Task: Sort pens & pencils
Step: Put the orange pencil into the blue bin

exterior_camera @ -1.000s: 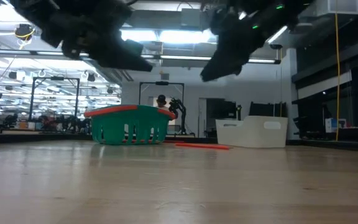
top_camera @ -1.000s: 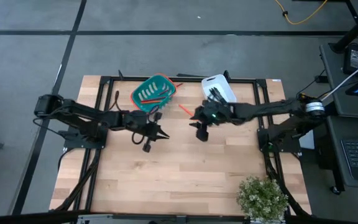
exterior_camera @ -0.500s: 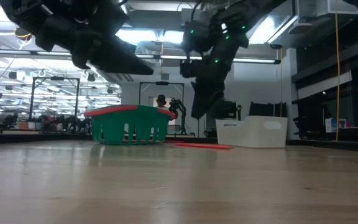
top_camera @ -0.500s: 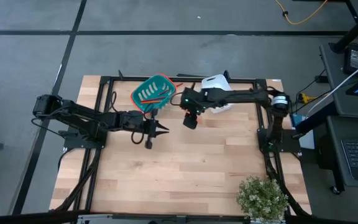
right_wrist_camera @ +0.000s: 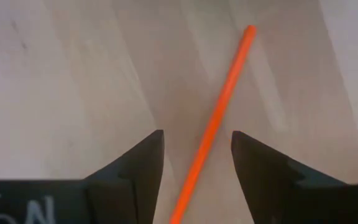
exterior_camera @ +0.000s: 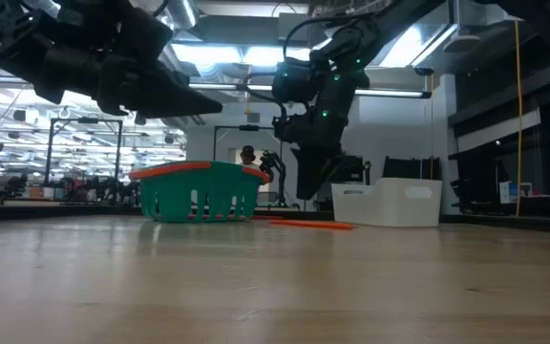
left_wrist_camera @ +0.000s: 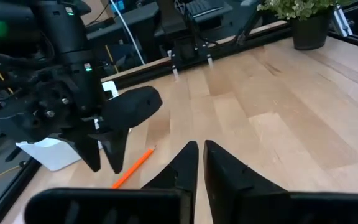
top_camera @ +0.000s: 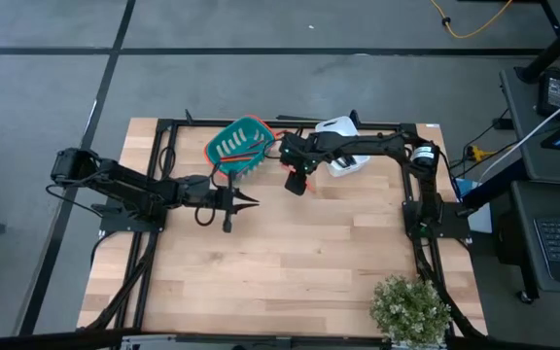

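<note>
Two dark arms are working over a pale wooden table (top_camera: 290, 262). The right gripper (right_wrist_camera: 194, 163) is hanging over a single orange pencil (right_wrist_camera: 215, 121) lying flat on the wood, its fingers (right_wrist_camera: 135, 165) standing apart with the pencil running between them; whether they are touching the wood cannot be told. In the overhead view that gripper (top_camera: 297, 183) is sitting between a green basket (top_camera: 224, 138) and a white bin (top_camera: 341, 127), both near the far edge of the table. In the table-level view it (exterior_camera: 309, 187) is pointing steeply down just above the pencil (exterior_camera: 313, 225), which is lying in front of the white bin (exterior_camera: 390, 204) and beside the basket (exterior_camera: 199, 192).

The left gripper (top_camera: 253, 203) is waiting nearer the middle of the table, well apart from the pencil, with its fingers (left_wrist_camera: 225, 171) pressed almost together and holding nothing. Its wrist camera is looking across at the right gripper (left_wrist_camera: 107, 152) and the pencil (left_wrist_camera: 132, 168).

Several orange, red and dark sticks (top_camera: 241, 148) are lying inside the basket; some dark sticks (top_camera: 336, 148) are resting in the white bin, mostly hidden by the right arm. At the near right corner a potted plant (top_camera: 411, 309) is standing.
</note>
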Controlling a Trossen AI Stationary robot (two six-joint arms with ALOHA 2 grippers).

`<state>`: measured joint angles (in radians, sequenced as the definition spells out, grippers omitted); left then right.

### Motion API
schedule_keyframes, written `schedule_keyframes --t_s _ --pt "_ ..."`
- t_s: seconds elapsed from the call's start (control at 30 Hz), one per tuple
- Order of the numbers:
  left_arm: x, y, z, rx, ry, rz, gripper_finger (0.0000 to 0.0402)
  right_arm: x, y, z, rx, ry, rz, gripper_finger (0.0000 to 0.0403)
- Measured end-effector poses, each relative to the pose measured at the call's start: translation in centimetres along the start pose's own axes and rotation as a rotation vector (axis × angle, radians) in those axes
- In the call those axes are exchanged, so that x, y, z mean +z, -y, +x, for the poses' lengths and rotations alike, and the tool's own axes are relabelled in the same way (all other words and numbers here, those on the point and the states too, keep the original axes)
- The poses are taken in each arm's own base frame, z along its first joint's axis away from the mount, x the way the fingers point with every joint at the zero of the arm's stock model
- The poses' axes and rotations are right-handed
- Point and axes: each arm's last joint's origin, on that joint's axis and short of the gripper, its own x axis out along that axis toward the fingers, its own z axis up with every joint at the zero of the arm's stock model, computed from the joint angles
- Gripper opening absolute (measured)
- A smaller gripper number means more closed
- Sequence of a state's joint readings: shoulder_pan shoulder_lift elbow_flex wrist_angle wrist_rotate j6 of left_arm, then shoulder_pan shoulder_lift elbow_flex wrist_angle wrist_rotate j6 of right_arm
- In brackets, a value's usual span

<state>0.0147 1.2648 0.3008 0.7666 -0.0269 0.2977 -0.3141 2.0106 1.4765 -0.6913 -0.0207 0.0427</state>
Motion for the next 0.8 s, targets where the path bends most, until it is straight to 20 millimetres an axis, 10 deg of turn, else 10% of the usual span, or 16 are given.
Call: schedule_keyframes --t_s 0.8 --pt "-0.2 0.1 0.0 -0.009 -0.020 -0.007 0.0030 -0.4 0.9 4.6 -0.051 -0.049 -0.011 0.0205"
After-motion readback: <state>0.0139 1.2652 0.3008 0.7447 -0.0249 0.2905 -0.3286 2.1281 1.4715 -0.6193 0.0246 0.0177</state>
